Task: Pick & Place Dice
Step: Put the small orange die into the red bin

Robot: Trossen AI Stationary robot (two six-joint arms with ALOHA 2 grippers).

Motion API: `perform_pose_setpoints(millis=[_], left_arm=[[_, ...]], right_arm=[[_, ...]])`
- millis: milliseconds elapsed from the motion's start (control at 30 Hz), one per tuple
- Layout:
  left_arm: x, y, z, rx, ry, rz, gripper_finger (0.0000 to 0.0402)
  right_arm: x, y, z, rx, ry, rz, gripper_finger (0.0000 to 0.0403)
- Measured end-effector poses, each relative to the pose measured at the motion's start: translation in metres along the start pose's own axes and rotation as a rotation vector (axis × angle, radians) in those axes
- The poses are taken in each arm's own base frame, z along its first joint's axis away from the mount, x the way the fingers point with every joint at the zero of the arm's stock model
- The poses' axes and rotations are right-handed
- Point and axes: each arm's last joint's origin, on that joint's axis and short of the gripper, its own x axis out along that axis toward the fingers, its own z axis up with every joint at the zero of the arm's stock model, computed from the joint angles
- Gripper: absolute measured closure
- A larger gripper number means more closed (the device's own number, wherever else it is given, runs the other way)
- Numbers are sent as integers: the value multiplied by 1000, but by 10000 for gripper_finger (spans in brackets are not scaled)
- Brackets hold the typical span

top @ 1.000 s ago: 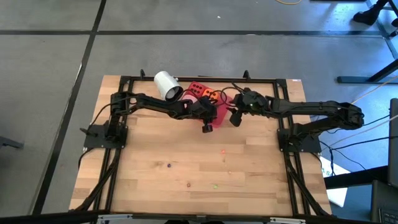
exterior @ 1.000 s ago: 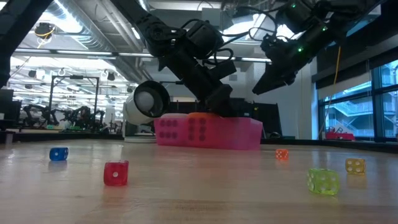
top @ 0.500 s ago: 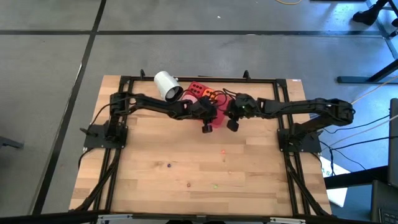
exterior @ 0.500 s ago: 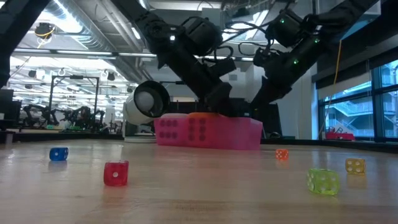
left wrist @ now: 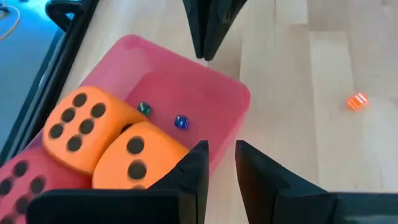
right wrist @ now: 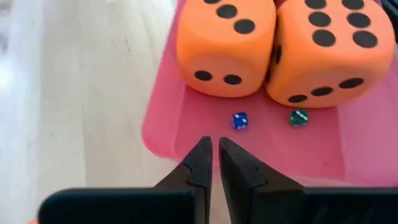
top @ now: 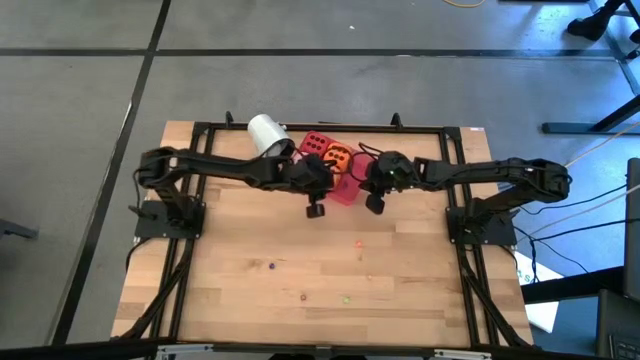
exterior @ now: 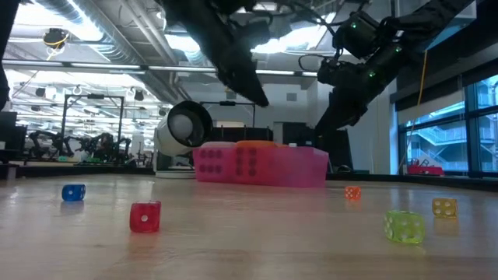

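Matt foam-like dice (right wrist: 227, 40), glossy plastic tray (right wrist: 163, 127), wood table (top: 300, 260).

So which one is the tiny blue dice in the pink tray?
Find the pink tray at the back of the table. Two big orange dice sit inside it, and on the bare tray floor in front of them lie two tiny dice. The tiny blue dice is blue; its neighbour is green.

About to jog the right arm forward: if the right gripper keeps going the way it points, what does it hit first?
Most likely the near rim of the pink tray, just ahead of the right gripper. Beyond it lie a tiny blue die and then the two orange dice. Height above the rim is unclear.
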Motion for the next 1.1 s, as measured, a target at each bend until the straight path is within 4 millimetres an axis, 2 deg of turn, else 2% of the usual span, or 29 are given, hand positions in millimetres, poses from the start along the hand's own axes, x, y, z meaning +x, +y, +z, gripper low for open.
perform_pose_setpoints(millis=[167, 300, 533, 700, 767, 867, 1000, 1100], left_arm=[[-22, -9, 4, 23, -5, 22, 338], [-28, -17, 1, 31, -49, 20, 342], [-36, -22, -34, -33, -70, 12, 343], [-51, -20, -57, -85, -144, 14, 343], [-58, -20, -66, -89, -181, 13, 343], [-65, -20, -78, -81, -212, 12, 343], [-69, -20, -92, -81, -220, 17, 345], [-69, -18, -97, -86, -223, 31, 348]], right_arm=[[0, 9, 0, -10, -6, 24, 348], [0, 17, 0, -7, -14, 5, 317], [-2, 29, 0, -55, -34, 17, 270], [-15, 42, 5, -90, -46, 59, 254], [-20, 52, 12, -102, -75, 94, 253], [-25, 68, 10, -140, -65, 209, 253], [-27, 94, 1, -181, -11, 394, 258], [-27, 113, -9, -234, 22, 439, 264]])
